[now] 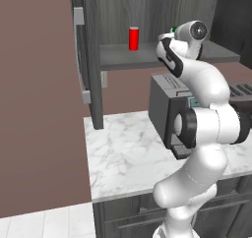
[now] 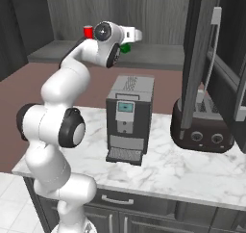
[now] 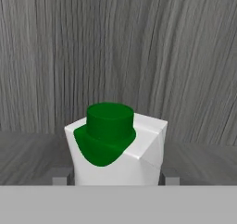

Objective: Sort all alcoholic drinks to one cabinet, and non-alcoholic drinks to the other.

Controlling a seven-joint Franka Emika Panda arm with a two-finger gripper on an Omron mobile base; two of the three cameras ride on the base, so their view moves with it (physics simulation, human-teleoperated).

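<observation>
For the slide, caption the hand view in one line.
Green-capped white bottle held between the fingers inside the grey wood-grain cabinet.

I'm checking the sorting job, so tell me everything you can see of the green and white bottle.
The green-and-white bottle is short and boxy, white-bodied with a round green cap and a green patch spilling down its sloped shoulder. It looks like smooth plastic or carton. It stands upright inside the open cabinet, before its grey wood-grain back wall. The gripper flanks its lower sides with one fingertip at each side, apparently gripping it.
</observation>
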